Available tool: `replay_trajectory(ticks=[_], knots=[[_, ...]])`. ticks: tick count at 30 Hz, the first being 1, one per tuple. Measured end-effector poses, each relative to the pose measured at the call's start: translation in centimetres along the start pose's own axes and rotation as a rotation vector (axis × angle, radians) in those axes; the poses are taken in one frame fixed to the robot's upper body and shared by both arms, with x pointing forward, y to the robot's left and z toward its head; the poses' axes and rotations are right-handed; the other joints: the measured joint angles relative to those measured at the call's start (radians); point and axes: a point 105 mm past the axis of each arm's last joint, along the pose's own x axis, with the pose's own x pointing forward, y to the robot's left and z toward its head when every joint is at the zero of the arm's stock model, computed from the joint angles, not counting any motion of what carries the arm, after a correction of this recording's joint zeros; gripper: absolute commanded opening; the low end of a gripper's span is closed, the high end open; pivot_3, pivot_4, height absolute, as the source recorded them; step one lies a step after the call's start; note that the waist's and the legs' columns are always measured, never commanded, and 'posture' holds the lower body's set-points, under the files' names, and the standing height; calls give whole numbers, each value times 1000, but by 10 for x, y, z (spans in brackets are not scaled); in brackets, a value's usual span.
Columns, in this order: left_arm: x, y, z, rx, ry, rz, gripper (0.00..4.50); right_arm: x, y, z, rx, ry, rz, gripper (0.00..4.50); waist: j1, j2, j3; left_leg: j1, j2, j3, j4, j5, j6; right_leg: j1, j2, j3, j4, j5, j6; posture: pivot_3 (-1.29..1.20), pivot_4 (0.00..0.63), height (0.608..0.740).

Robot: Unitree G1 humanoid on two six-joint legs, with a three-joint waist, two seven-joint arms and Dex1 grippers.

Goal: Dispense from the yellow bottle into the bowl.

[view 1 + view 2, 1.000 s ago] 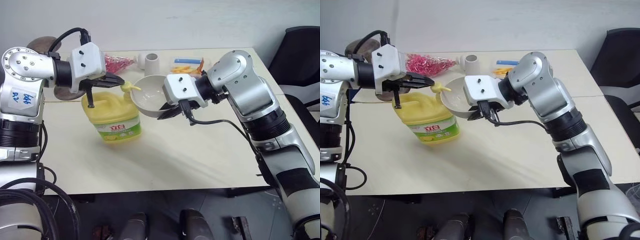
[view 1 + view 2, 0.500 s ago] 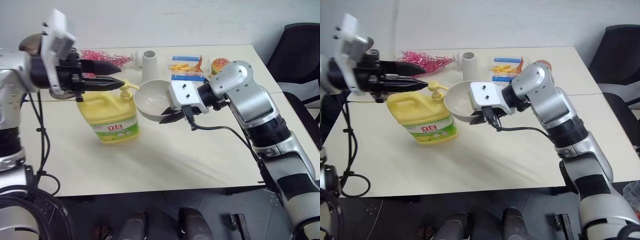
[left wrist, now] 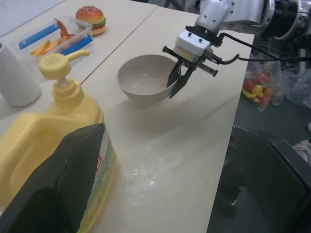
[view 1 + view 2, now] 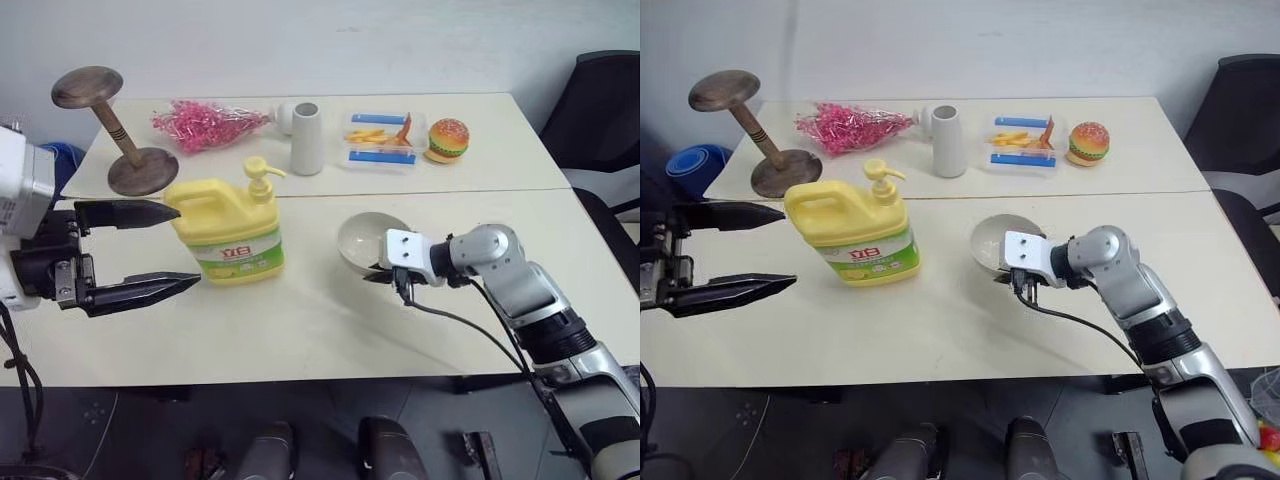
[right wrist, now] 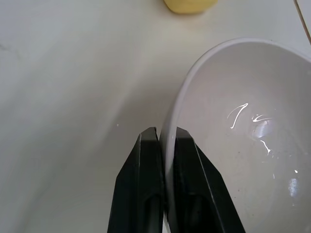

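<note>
While upright, yellow bottle (image 4: 228, 232) nozzle rightward

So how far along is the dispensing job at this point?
Dispensing looks done: glossy streaks, possibly liquid, lie inside the bowl. The yellow bottle stands upright on the table, free of the left pincer, which is open beside it. In hand: the right pincer is shut on the bowl's rim, the bowl low on the table. Left: apparently only releasing the bowl.
</note>
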Motion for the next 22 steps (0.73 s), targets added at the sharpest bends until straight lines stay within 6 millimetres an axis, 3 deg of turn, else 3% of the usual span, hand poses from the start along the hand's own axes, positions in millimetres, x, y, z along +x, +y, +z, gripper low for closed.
replay_trajectory(ticks=[6,11,18,22], knots=[[2,4,-8,-12,-18,43,4500,12,3,-18,81,-1,-33,1881,-4,0,0,0,0,1,-1,0,0,0,1,0,-1,0,0,0,150,740],[2,1,-27,-56,6,36,4500,-12,-8,-7,114,-55,-57,3564,-3,0,0,0,1,1,-2,0,0,0,1,0,-2,0,0,0,150,740],[-23,3,-36,-61,18,61,4500,-112,-10,-9,194,-33,71,3564,12,0,0,3,2,0,-1,-2,2,7,1,0,-13,0,-1,0,150,740],[-42,18,-29,-52,-7,135,4500,-150,-24,-7,267,-54,30,3564,15,1,0,5,2,1,-1,-4,3,8,1,0,-13,0,-1,0,150,740]])
